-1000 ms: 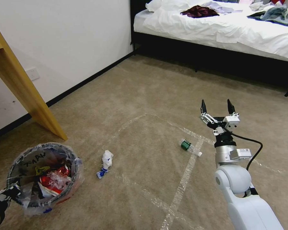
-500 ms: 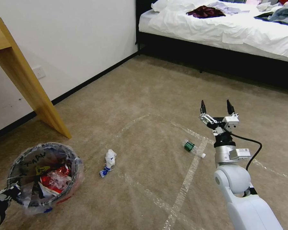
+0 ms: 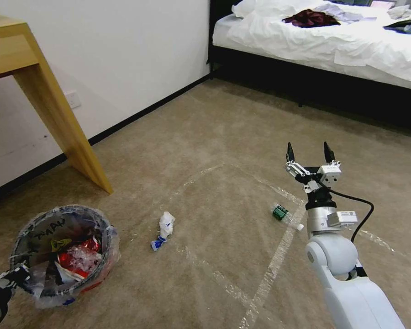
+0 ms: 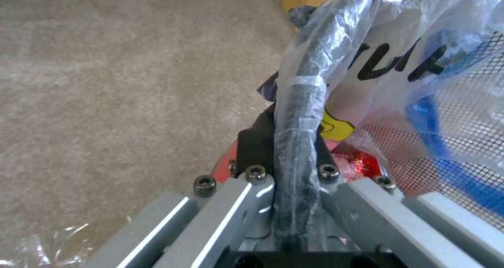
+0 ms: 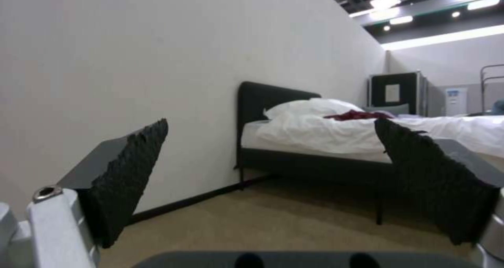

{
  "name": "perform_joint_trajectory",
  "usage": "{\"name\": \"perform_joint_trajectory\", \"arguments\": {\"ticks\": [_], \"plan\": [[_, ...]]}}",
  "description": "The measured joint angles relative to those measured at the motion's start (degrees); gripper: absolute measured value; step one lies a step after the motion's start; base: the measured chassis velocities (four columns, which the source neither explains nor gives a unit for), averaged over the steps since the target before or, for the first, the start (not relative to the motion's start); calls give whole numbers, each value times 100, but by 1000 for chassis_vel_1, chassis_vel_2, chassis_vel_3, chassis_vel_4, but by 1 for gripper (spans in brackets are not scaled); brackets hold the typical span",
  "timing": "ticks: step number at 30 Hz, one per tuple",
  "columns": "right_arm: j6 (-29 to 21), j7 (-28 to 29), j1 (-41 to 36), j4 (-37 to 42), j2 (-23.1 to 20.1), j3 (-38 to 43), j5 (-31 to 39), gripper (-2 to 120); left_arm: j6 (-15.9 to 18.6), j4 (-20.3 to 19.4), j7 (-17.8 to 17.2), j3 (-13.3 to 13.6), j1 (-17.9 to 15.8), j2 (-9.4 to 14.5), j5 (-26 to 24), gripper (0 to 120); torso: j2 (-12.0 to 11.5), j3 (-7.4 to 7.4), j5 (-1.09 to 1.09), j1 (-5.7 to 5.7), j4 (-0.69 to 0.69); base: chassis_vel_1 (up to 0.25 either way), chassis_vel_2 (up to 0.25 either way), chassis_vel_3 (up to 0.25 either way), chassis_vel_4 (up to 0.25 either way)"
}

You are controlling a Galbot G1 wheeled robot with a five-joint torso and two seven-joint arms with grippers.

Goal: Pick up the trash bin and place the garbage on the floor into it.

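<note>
Clamping the trash bin [image 3: 64, 253] rim, the left gripper [image 4: 286, 161] grips; the right gripper [image 3: 308, 157] hovers spread wide.

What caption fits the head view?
Left tool grips the trash bin rim; right tool open above floor litter.

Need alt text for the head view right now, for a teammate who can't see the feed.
The left gripper holds the trash bin by its rim at lower left, while the open right gripper points upward above the carpeted floor. A crumpled white-and-blue wrapper and a green-labelled bottle lie between them.
</note>
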Motion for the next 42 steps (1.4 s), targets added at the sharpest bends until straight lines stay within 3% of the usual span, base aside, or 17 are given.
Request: {"name": "perform_joint_trajectory", "arguments": {"ticks": [42], "plan": [[5, -31, -31, -64, 27, -47, -158, 100, 31, 17, 22, 9, 27, -90, 101, 1, 0, 0, 0, 0, 0, 0, 0, 0, 0]]}}
